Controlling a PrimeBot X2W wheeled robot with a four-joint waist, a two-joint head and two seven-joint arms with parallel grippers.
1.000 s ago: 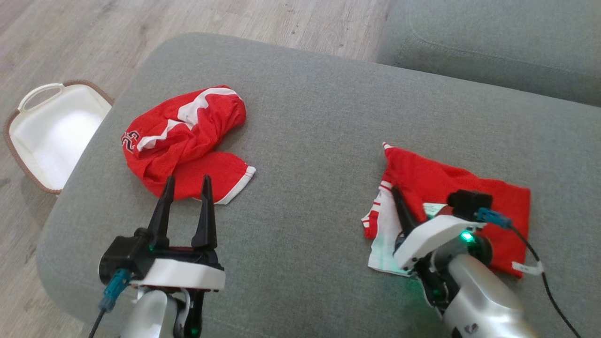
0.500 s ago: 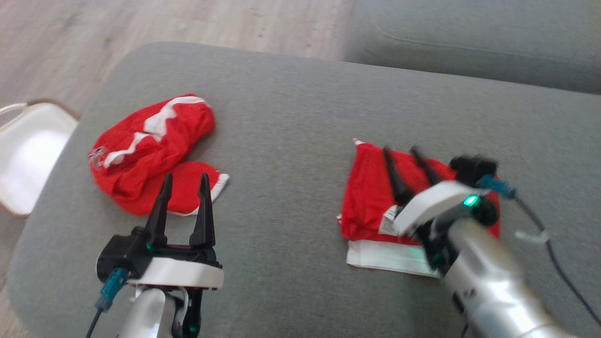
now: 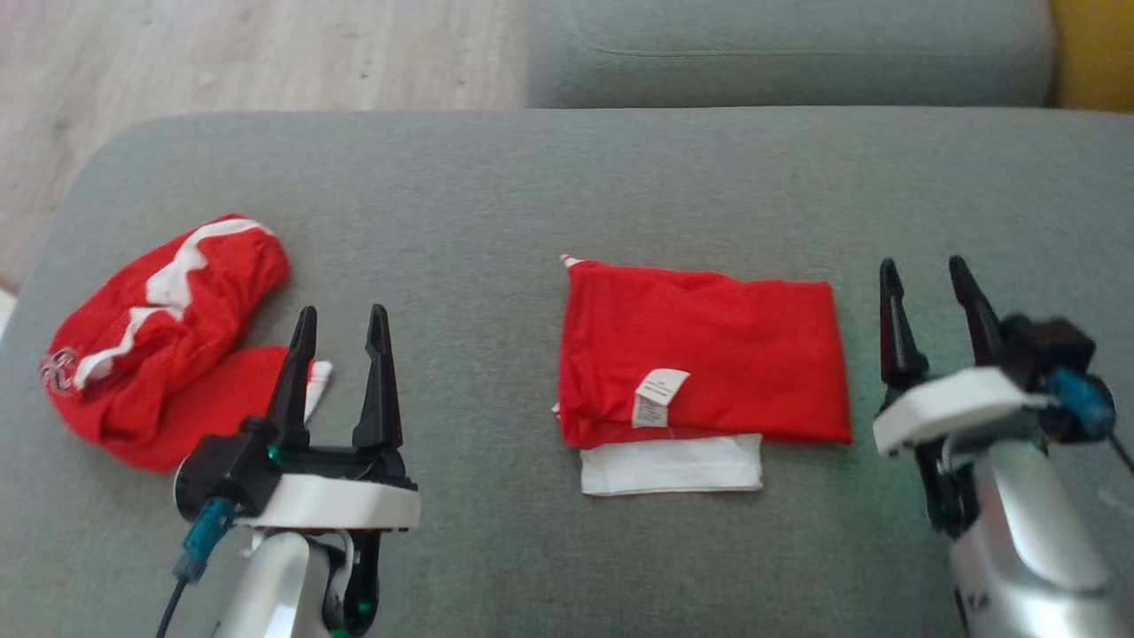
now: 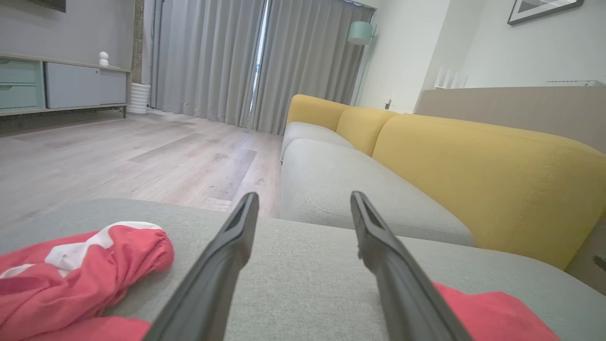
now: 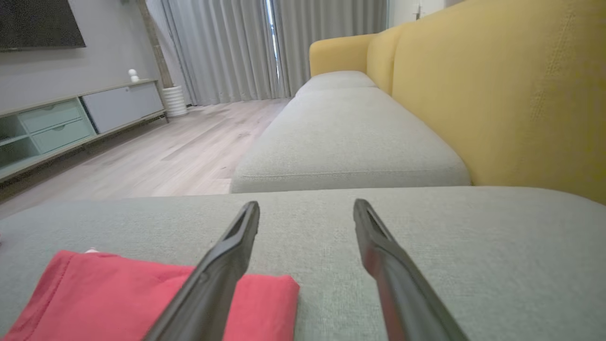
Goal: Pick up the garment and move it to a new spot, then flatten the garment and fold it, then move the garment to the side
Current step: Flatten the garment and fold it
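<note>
1. Two red garments on grey cushion (image 3: 496, 177): folded garment (image 3: 709, 354) centre of frame, white label (image 3: 651, 396) up; crumpled garment (image 3: 159, 354) at left; yellow backrest (image 3: 1094, 53) upper right.
2. Left end effector (image 3: 341, 312) lower left, jaws apart, empty, near crumpled garment.
3. Right end effector (image 3: 921, 264) at right, jaws apart, empty, just beside folded garment's right edge.

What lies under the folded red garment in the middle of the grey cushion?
A white layer sticks out from under the near edge of the red garment, on the grey cushion. How far it reaches beneath is covered.
</note>
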